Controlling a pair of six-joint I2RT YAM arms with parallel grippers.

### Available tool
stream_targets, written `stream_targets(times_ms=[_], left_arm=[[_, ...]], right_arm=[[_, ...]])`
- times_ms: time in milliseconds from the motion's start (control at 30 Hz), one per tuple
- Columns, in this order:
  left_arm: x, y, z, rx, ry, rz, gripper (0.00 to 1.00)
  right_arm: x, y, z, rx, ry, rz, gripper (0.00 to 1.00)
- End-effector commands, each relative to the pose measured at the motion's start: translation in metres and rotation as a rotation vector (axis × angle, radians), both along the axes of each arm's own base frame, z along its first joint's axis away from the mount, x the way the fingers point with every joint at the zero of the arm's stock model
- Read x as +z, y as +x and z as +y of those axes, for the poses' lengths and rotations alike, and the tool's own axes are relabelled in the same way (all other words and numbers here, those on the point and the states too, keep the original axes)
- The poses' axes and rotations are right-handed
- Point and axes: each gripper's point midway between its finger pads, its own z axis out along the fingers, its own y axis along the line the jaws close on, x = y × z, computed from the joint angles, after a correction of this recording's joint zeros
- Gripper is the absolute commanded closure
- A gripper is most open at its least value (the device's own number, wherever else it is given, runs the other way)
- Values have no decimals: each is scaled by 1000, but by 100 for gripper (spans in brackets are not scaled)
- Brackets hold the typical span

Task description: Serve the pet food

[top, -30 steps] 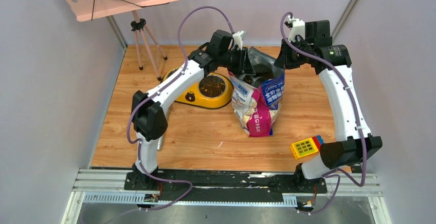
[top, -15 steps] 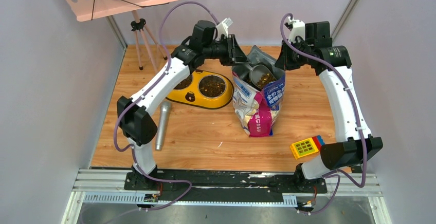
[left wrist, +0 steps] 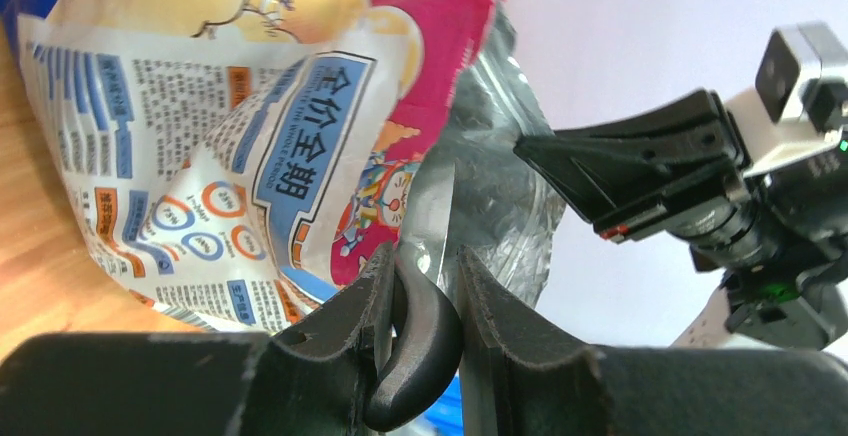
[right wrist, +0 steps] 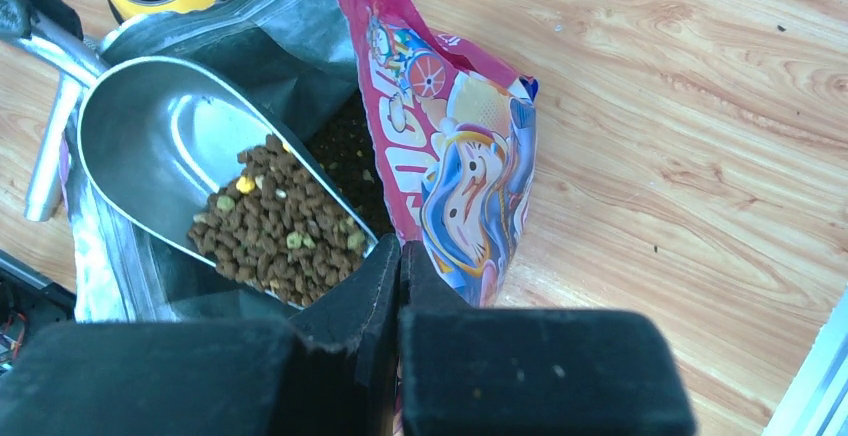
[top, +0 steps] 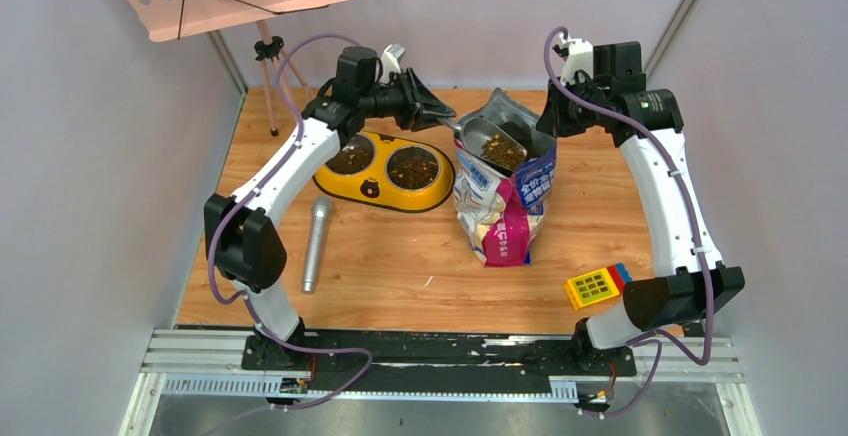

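Observation:
The glossy cat-food bag [top: 497,206] stands open in the middle of the floor. My left gripper [top: 440,116] is shut on the handle of the grey metal scoop [top: 487,142]. The scoop sits at the bag's mouth, holding brown kibble [top: 503,151]. In the left wrist view my jaws [left wrist: 425,301] clamp the dark handle end, with the bag [left wrist: 230,146] beyond. My right gripper [top: 547,119] is shut on the bag's rim. The right wrist view shows the scoop [right wrist: 170,136], its kibble [right wrist: 275,221], the bag [right wrist: 455,156] and the closed gripper [right wrist: 400,256].
The yellow double-bowl feeder [top: 375,188] sits left of the bag with kibble in both bowls. A grey microphone [top: 317,242] lies on the floor at the left. A yellow keypad toy [top: 594,287] lies front right. A pink stand on a tripod [top: 270,66] stands back left.
My left arm has drawn back to the left and pulled the scoop up to the bag's mouth with kibble in it. The right arm has held still on the bag rim.

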Motion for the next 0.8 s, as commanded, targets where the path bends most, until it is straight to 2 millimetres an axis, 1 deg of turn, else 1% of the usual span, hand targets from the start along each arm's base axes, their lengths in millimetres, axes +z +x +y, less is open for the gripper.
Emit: stream_targets(times_ms=[0, 33, 100, 167, 200, 267, 300, 333, 400, 433, 467, 500, 533, 567, 600, 633, 667, 700, 733, 767], left_arm=[[29, 0, 11, 4, -144, 36, 100], [28, 1, 12, 9, -160, 54, 100], [32, 6, 22, 31, -175, 57, 100], [40, 13, 30, 57, -189, 33, 100], [42, 21, 30, 102, -195, 26, 100], [46, 22, 6, 68, -214, -8, 100], [51, 20, -9, 26, -218, -25, 100], [50, 17, -13, 1, -204, -34, 100], [57, 18, -3, -7, -193, -39, 100], [58, 24, 13, 22, -192, -37, 100], [51, 25, 22, 27, -195, -13, 100], [53, 32, 40, 62, -203, -11, 100], [49, 35, 47, 76, -215, 22, 100], [32, 39, 55, 99, -207, 68, 100], [32, 41, 56, 105, -220, 79, 100], [22, 40, 50, 101, -220, 110, 100], [24, 38, 44, 86, -241, 110, 100], [16, 33, 29, 50, -243, 133, 100], [16, 28, 20, 13, -255, 146, 100], [10, 22, 8, -22, -252, 166, 100]], right_arm=[[33, 7, -2, 11, -17, -132, 100], [33, 8, -3, 9, -27, -129, 100], [35, 10, -5, 8, -42, -137, 100], [37, 11, -6, 7, -52, -141, 100], [37, 11, -7, 8, -56, -143, 100], [34, 13, -8, 9, -65, -141, 100], [33, 13, -7, 8, -63, -136, 100], [33, 13, -7, 7, -60, -133, 100], [35, 11, -6, 13, -54, -137, 100], [36, 11, -6, 13, -53, -140, 100], [36, 10, -6, 11, -52, -141, 100], [35, 9, -6, 11, -51, -138, 100], [35, 9, -6, 13, -51, -137, 100], [33, 9, -6, 14, -51, -136, 100], [34, 9, -6, 14, -50, -137, 100], [33, 9, -6, 14, -50, -136, 100], [32, 9, -5, 15, -51, -133, 100], [31, 10, -5, 15, -50, -130, 100], [31, 11, -5, 14, -48, -129, 100], [31, 13, -4, 12, -45, -125, 100]])
